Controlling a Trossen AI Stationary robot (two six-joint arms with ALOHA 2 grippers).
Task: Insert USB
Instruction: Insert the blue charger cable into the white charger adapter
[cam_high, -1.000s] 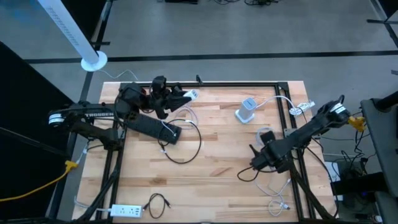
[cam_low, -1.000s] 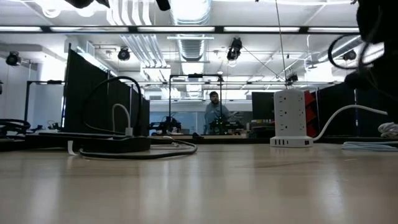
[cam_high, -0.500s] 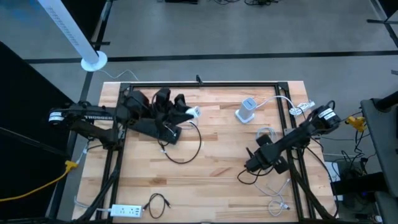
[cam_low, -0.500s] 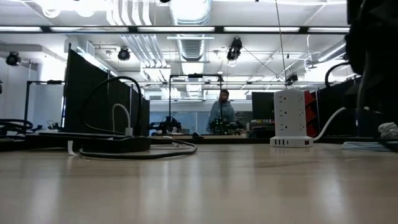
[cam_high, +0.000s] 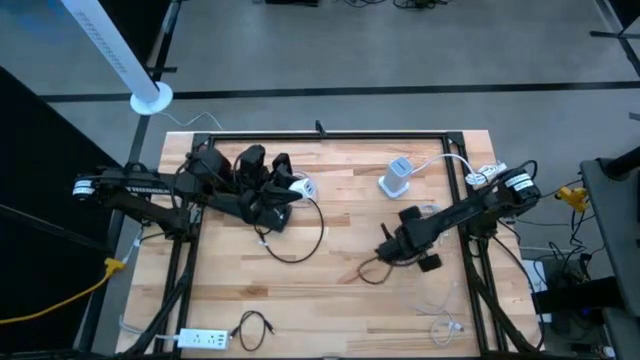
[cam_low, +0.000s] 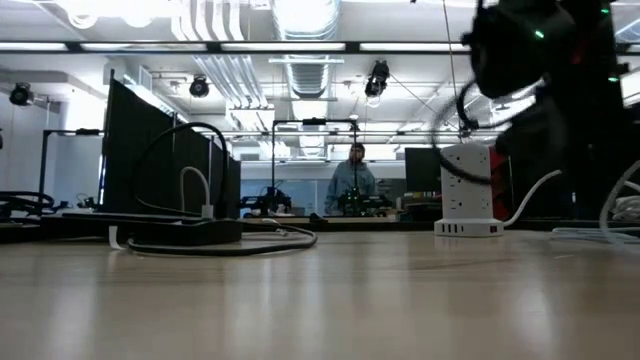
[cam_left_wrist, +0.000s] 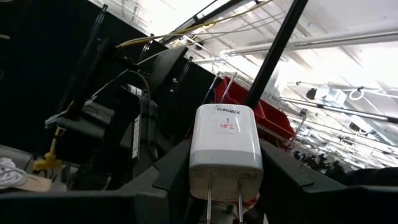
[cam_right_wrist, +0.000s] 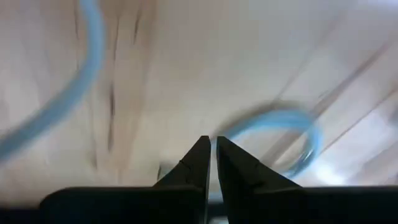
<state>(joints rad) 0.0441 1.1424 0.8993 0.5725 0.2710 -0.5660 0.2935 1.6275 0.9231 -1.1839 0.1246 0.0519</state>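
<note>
My left gripper (cam_high: 296, 188) is raised over the table's far left and shut on a white wall charger (cam_left_wrist: 225, 148), whose two prongs face the wrist camera. My right gripper (cam_high: 386, 250) points down at the wood right of centre, fingers shut (cam_right_wrist: 212, 163). A loop of the thin USB cable (cam_high: 370, 271) lies on the table just beside it. In the right wrist view that loop (cam_right_wrist: 292, 134) starts right at the fingertips, and the plug end is hidden. My left gripper pinches the charger's two side faces (cam_left_wrist: 196, 163) between its fingers (cam_left_wrist: 166, 180), at the prong end of the body. The charger is lifted clear of the table, its label end pointing away from the wrist. My right gripper is shut beside the cable; I cannot tell whether it touches it.
A black power strip (cam_high: 248, 206) with its cord lies under the left gripper. A white tower socket (cam_high: 398, 176) stands at the far right of centre. A white strip (cam_high: 205, 340) and a black cable (cam_high: 252, 328) lie near the front left. A person (cam_low: 352, 185) stands far behind.
My right gripper has shut from wide open while moving toward the table's left edge, and the cable loop has stayed about where it was on the wood. My left gripper has swung toward the near edge with the charger still lifted.
</note>
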